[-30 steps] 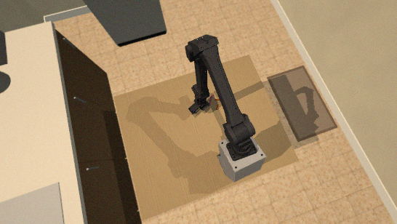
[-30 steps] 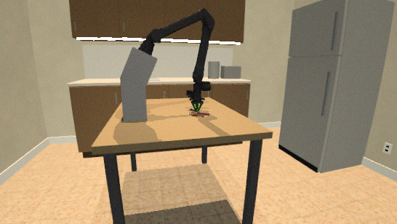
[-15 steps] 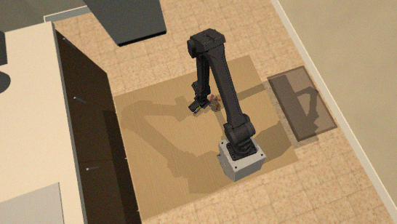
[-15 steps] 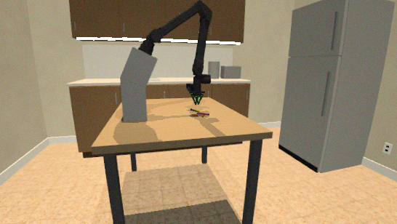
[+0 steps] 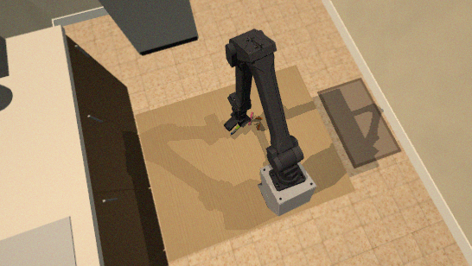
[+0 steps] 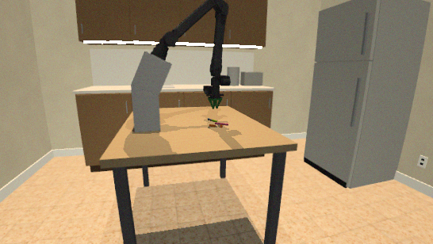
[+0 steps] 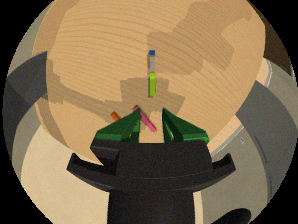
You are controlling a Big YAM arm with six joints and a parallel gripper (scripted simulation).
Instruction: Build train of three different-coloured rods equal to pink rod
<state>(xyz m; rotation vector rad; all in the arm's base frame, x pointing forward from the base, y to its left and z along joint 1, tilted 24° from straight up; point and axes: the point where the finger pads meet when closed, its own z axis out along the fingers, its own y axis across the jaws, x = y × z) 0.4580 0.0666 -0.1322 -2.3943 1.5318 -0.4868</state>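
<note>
Seeing the fingers (image 6: 212, 104) above the surface (image 5: 186, 164) (image 6: 254, 143) (image 7: 95, 55), parted moderately wide, with just air in between. Definitely not gripping any rod.

Can spot the train lying flat in one line, nearer the top edge of the surface than the bottom edge in the top view, roughly midway between left and right edges. Goes blue rod (image 5: 232, 133) (image 6: 208, 120) (image 7: 152, 52), then grey rod (image 7: 152, 63), then lime rod (image 7: 152, 85) (image 5: 237, 127) (image 6: 214, 120), looking end to end in the wrist view. Can't make out any gap there, tbh.

Got the pink rod (image 5: 251, 117) (image 6: 224, 123) (image 7: 148, 121) too, lying slantwise near the lime end, apart from the line. Can't tell about the darker tip at its far end, maybe just shading or another rod.

Also showing one orange-brown rod (image 5: 258, 126) (image 6: 212, 126) beside the pink one, towards the right edge in the top view. Too small to call the exact colour. Find the arm's base (image 5: 287, 203) (image 6: 147, 115) near the lower right corner there.
</note>
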